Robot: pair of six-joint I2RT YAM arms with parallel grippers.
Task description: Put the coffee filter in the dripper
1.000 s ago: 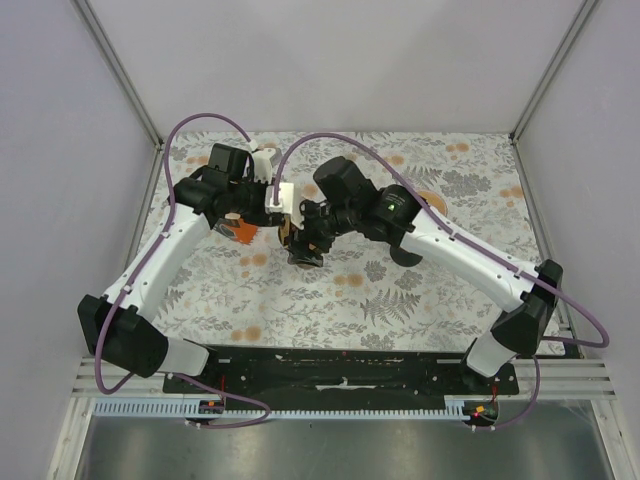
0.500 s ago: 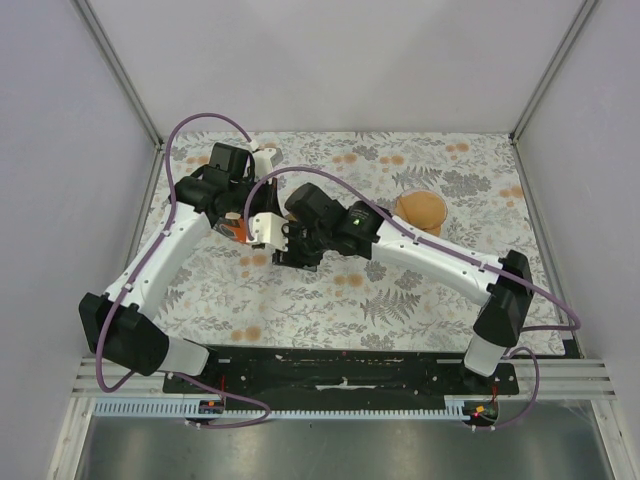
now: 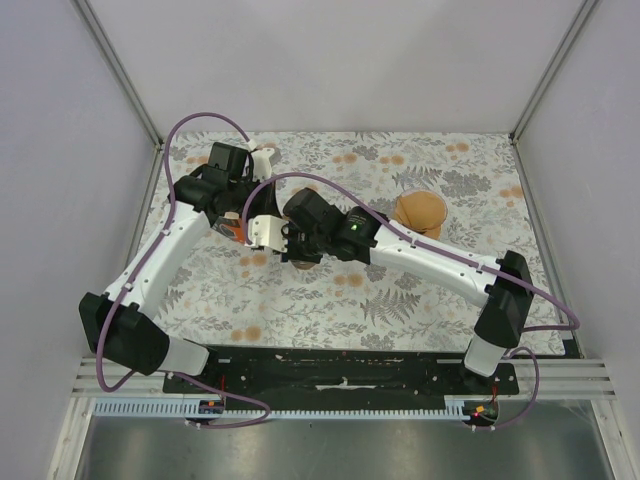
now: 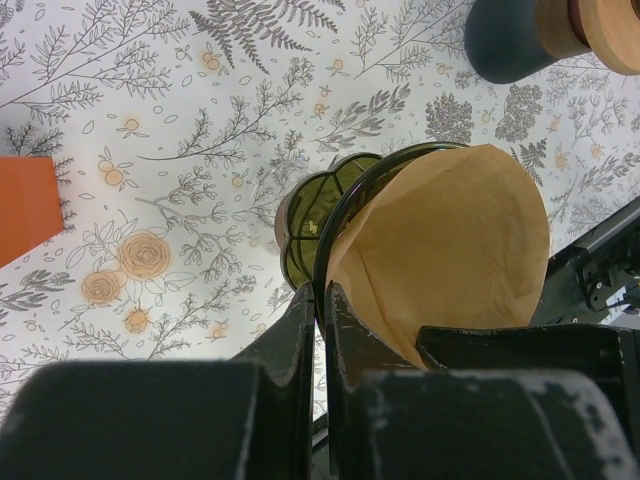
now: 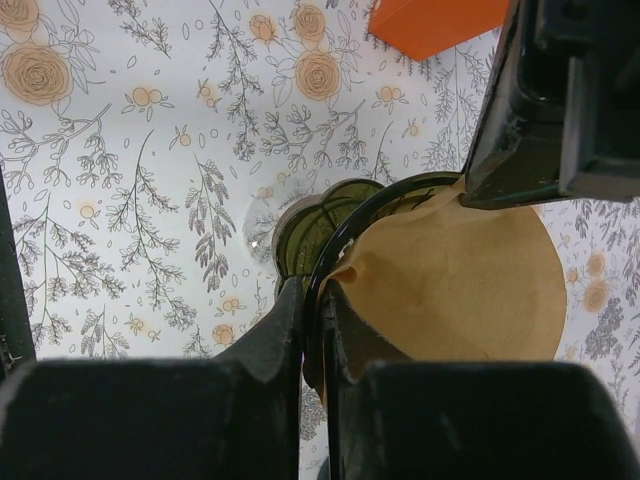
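Reaching in from the left edge of the white tablecloth printed with grey ferns and orange flowers [image 4: 150, 100], the left arm ends left of the table's centre. Its wrist camera shows a bright orange box standing on the cloth at the far left, cut by the frame edge. To the right of that, the left gripper [image 4: 320, 300] has its two black fingers pressed almost together, pinching the thin black rim of the dark green translucent dripper [image 4: 305, 215]. One finger sits outside the rim, and the other sits inside against the paper. The brown paper cone filter [image 4: 450, 240] sits inside the dripper. Its wall lines the inner side of the rim, and its broad upper edge stands well above the rim on the right. The overhead view places the dripper between the two wrists, mostly hidden under them, with its base held clear of the cloth. Coming in from the right, the right gripper [image 5: 312, 295] is also nearly closed. It clamps the same black rim at another spot, with its inner finger against the filter paper. In that wrist view, the tip of the left gripper's black finger touches the filter's edge at the upper right. Farther right on the table, well apart from both grippers, stands a dark grey cylinder carrying something round and tan [image 3: 422, 208].
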